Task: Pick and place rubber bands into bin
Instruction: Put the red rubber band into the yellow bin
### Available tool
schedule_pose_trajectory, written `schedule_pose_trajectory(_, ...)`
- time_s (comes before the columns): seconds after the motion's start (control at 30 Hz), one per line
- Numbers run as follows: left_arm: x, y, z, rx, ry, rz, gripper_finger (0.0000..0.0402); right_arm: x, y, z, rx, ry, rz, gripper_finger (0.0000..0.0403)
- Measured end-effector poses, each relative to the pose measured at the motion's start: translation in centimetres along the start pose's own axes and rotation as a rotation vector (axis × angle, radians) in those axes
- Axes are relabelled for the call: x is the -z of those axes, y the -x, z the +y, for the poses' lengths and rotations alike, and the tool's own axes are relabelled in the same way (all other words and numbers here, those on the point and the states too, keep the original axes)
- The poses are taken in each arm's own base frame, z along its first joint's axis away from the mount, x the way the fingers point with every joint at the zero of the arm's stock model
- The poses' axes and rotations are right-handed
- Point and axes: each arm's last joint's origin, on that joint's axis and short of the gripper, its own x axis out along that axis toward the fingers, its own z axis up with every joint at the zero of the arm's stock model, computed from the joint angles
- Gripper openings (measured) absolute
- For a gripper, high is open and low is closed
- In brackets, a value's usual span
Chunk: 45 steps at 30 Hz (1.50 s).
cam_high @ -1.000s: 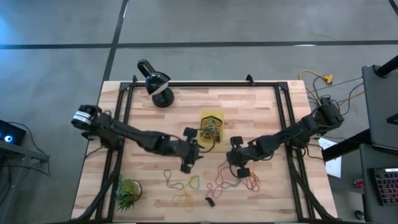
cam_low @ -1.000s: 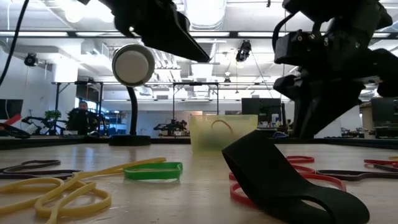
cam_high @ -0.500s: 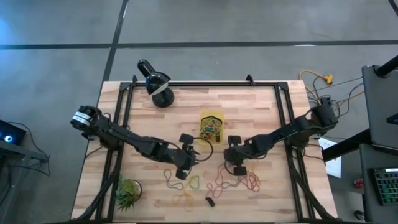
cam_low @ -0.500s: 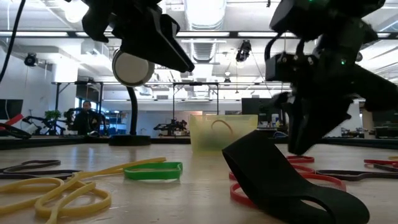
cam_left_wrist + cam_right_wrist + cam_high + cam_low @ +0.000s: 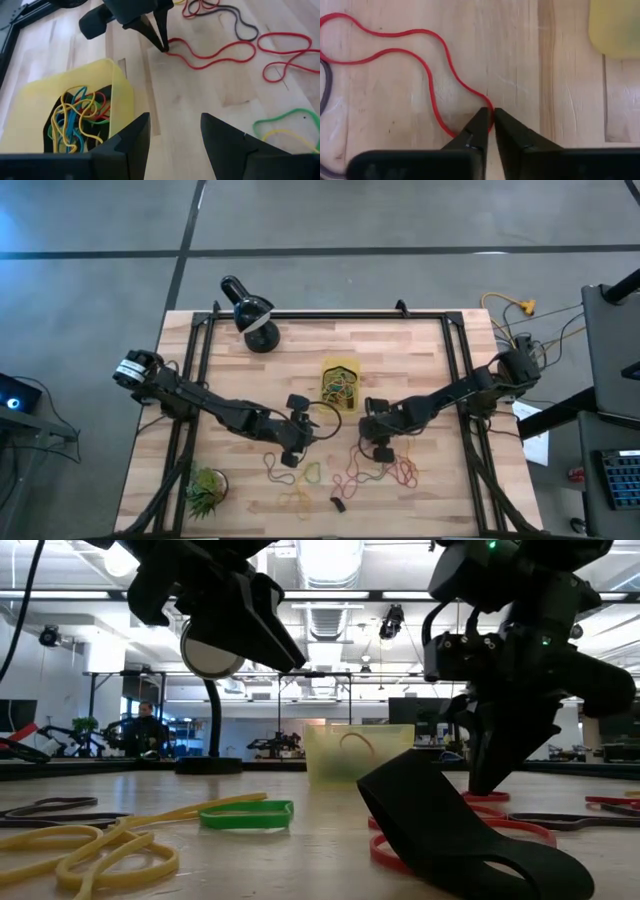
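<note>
**Claw pinches a red band beside the yellow bin**

Claw on the right arm [image 5: 489, 120] has its two tips squeezed together on the end of a long red rubber band [image 5: 427, 80]. It nips only the thin loop end, so the band can probably be lifted without scraping the wood. This wavy band lies flat on the bench [image 5: 420, 360], near the bin [image 5: 340, 383], on the side toward the right arm.

The bin is small and yellow. It already holds a tangle of bands [image 5: 80, 112] in yellow, red, green and blue. It sits between the two arms, so both can reach it.

More bands wait on the bench, a little farther from the bin than the pinched one: other red loops [image 5: 287, 50], a dark one [image 5: 245, 25], a green one [image 5: 285, 120] and some yellow ones [image 5: 296, 500].

The left claw [image 5: 172, 132] hangs just beside the bin with its fingers apart and nothing in them. I think it is ready for its next pick.

Well away from the bin stand a black lamp [image 5: 250, 310] and a small spiky plant [image 5: 205, 490].
</note>
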Motion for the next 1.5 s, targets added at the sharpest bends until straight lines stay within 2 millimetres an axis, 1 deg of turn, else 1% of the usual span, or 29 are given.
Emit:
schedule_pose_trajectory(0.17,0.1,0.0,0.0,-0.002,-0.001,0.004,0.0160,-0.1,0.2,0.6,0.001,0.058,-0.004,0.0009)
schedule_pose_trajectory(0.33,0.7,-0.2,-0.1,-0.001,-0.007,0.022,0.0160,-1.4,1.2,1.7,0.034,0.183,-0.049,0.0008)
schedule_pose_trajectory(0.43,0.9,-0.2,-0.2,0.000,-0.011,0.030,0.0160,-2.9,2.6,2.4,0.069,0.241,-0.124,0.0008)
schedule_pose_trajectory(0.57,1.2,-0.2,-0.2,0.002,-0.015,0.043,0.0160,-4.4,4.1,2.5,0.168,0.287,-0.174,0.0008)
schedule_pose_trajectory(0.7,1.7,-0.2,-0.3,0.006,0.003,0.095,0.0160,-6.0,5.6,2.6,0.271,0.340,-0.218,0.0008)
schedule_pose_trajectory(0.93,2.3,-0.2,-0.3,0.007,0.027,0.142,0.0160,-8.7,8.4,2.1,0.463,0.402,-0.262,0.0008)
schedule_pose_trajectory(1.07,2.6,-0.3,-0.4,0.006,0.053,0.149,0.0160,-10.1,10.0,1.1,0.556,0.418,-0.260,0.0008)
schedule_pose_trajectory(1.2,2.8,-0.3,-0.5,0.016,0.088,0.155,0.0160,-11.4,11.2,-0.9,0.608,0.395,-0.246,0.0008)
schedule_pose_trajectory(1.3,3.3,-0.4,-0.6,0.040,0.126,0.170,0.0160,-12.1,11.7,-2.7,0.634,0.365,-0.236,0.0008)
schedule_pose_trajectory(1.5,4.8,-0.5,-1.3,0.084,0.184,0.218,0.0160,-12.6,12.0,-6.2,0.674,0.307,-0.198,0.0008)
